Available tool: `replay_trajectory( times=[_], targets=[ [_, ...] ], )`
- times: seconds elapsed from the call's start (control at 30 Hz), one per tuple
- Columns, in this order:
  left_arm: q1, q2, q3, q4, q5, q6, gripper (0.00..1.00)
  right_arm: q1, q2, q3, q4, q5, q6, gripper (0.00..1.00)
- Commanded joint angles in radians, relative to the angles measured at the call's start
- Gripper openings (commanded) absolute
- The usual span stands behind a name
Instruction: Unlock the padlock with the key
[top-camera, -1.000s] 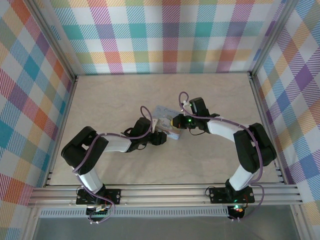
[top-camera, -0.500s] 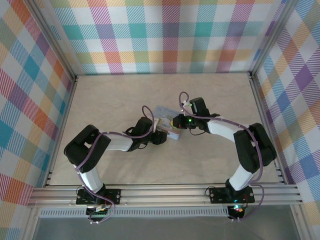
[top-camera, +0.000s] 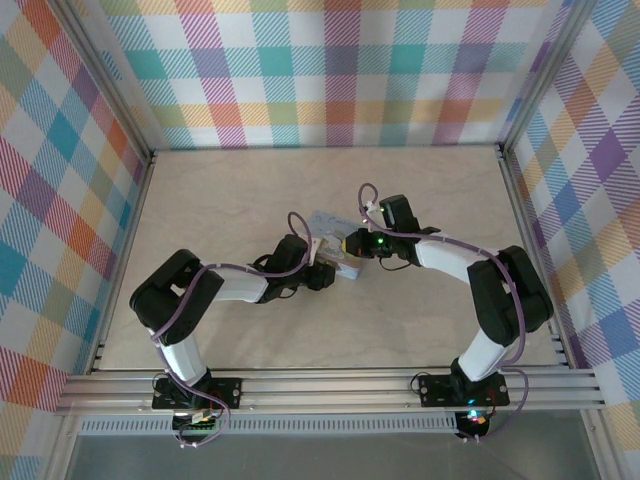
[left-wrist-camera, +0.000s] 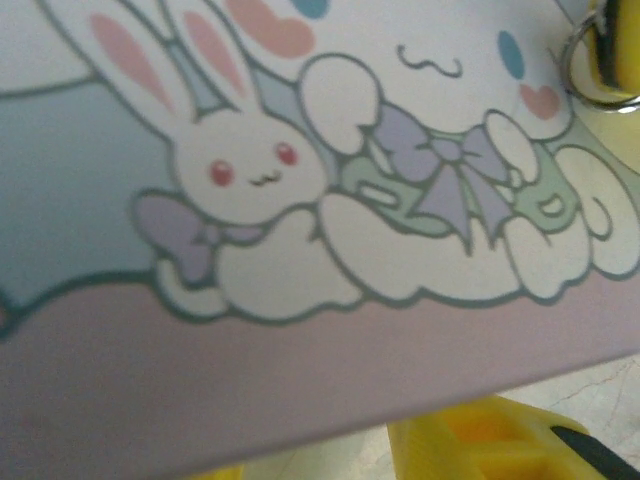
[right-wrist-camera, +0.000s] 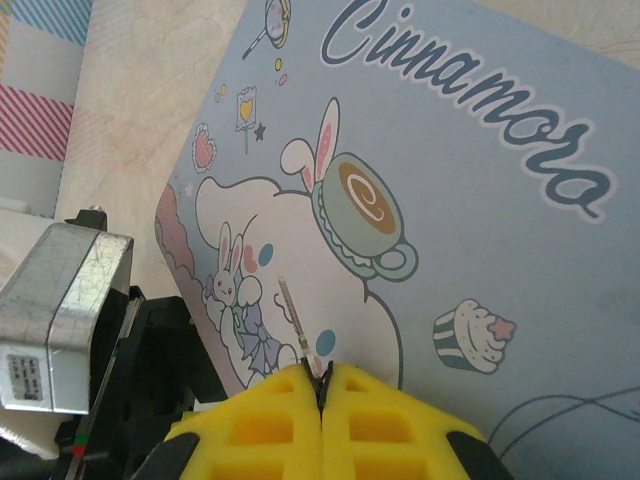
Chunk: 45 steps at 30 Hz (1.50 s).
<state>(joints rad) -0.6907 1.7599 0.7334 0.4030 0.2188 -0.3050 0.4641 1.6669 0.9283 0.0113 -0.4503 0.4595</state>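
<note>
My right gripper (right-wrist-camera: 322, 375) (top-camera: 352, 243) is shut on the key (right-wrist-camera: 298, 318). The key's thin blade sticks out over the lid of the pale blue cartoon tin (right-wrist-camera: 450, 200) (top-camera: 328, 222). My left gripper (top-camera: 321, 272) sits against the tin's near edge. One yellow finger (left-wrist-camera: 480, 445) shows low right under the lid (left-wrist-camera: 300, 350). A sliver of the other shows low left, with table between them. Their tips are hidden by the tin. The padlock is hidden.
The left gripper's silver camera block (right-wrist-camera: 60, 320) stands just left of the tin. A metal ring (left-wrist-camera: 568, 60) lies on the lid beside the right gripper's yellow finger (left-wrist-camera: 612, 50). Checked walls and metal rails (top-camera: 330, 385) enclose the pale table (top-camera: 230, 190).
The left arm has crept slightly right toward the tin and its jaws have narrowed. The right arm and the key have not moved.
</note>
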Motion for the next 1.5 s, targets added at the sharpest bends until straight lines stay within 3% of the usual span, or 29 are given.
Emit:
replay_trajectory(
  times=[0.0, 0.93, 1.17, 1.47],
  targets=[
    [-0.017, 0.009, 0.026, 0.034, 0.013, 0.012, 0.39, -0.001, 0.018, -0.029, -0.107, 0.022, -0.007, 0.00],
    [-0.025, 0.029, 0.047, 0.037, 0.016, -0.024, 0.33, 0.005, 0.022, -0.023, -0.101, 0.021, -0.008, 0.00],
    [-0.030, 0.025, 0.055, 0.030, 0.014, -0.032, 0.26, 0.008, 0.019, -0.023, -0.092, 0.019, -0.009, 0.00],
    [-0.030, -0.039, 0.059, -0.027, 0.003, -0.116, 0.25, 0.008, -0.082, -0.052, -0.028, 0.057, -0.030, 0.00]
  ],
)
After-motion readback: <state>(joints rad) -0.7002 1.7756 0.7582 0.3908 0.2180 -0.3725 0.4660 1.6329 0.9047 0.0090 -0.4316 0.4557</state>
